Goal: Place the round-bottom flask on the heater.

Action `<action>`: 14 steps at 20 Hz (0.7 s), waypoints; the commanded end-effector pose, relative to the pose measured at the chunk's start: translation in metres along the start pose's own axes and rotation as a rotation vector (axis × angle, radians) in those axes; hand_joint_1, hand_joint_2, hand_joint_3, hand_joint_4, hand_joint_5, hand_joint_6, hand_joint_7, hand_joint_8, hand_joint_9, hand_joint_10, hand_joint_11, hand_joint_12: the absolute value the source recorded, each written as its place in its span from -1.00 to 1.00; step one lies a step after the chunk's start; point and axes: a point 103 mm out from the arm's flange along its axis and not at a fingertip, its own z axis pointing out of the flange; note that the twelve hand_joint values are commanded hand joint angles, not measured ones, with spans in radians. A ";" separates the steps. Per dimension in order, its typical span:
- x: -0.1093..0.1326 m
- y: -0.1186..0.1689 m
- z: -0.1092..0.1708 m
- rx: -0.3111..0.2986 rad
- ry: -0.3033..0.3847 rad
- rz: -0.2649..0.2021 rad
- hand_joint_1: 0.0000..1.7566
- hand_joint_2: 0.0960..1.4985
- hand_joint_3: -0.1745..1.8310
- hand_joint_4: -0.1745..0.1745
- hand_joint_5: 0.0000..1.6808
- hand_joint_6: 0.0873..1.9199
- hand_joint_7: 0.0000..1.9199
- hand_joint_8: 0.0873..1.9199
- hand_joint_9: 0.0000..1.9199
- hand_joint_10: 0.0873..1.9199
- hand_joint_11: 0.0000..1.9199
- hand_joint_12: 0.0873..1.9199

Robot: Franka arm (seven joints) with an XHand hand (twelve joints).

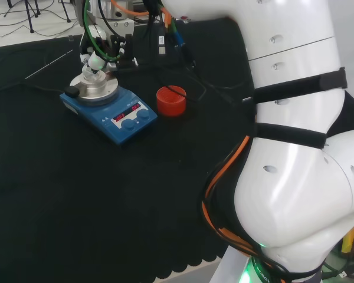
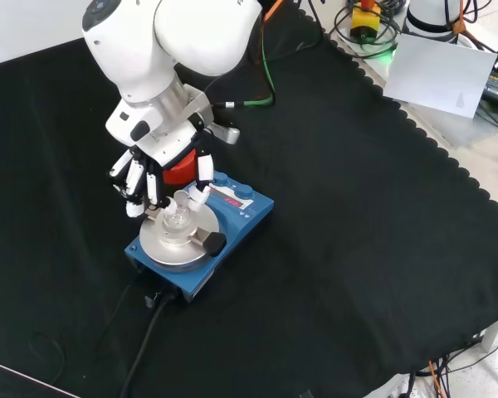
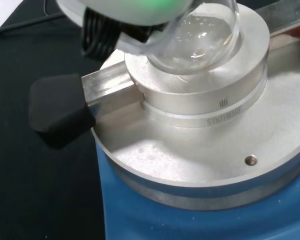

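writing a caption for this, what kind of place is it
Most likely a robotics lab set up as a chemistry bench: a blue heater with a clear round-bottom flask under the robot's hand, on black cloth.

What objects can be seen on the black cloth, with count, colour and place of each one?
Round-bottom flask: one, clear glass, bulb seated in the metal block on the heater.
Heater: one, blue base with silver round top, at the head view's left.
Black knob: one, on a metal handle at the heater's top.
Red stand: one, on the cloth beside the heater.
Robot hand: one, black and white, fingers curled round the flask's neck.
Arm: one, white.
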 end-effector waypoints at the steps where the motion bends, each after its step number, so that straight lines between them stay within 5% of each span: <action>1: 0.000 0.003 0.003 0.012 0.003 0.006 0.27 -0.24 -0.07 1.00 0.45 -0.21 -0.50 -0.52 -0.35 -0.52 -0.82 0.35; 5: 0.004 0.012 0.007 0.019 0.035 -0.001 0.25 -0.18 -0.13 1.00 0.40 -0.17 -0.51 -0.52 -0.36 -0.52 -0.82 0.35; 7: 0.006 0.012 0.007 0.009 0.044 -0.008 0.22 0.02 -0.34 1.00 0.32 -0.13 -0.54 -0.50 -0.39 -0.49 -0.84 0.36; 10: 0.005 0.009 0.003 0.002 0.052 -0.017 0.18 -0.18 -0.20 0.38 -0.03 -0.18 -0.57 -0.50 -0.42 -0.47 -0.87 0.36; 14: 0.003 0.005 0.001 0.012 0.045 -0.019 0.13 -0.32 -0.10 0.20 -0.18 -0.23 -0.60 -0.49 -0.44 -0.47 -0.90 0.36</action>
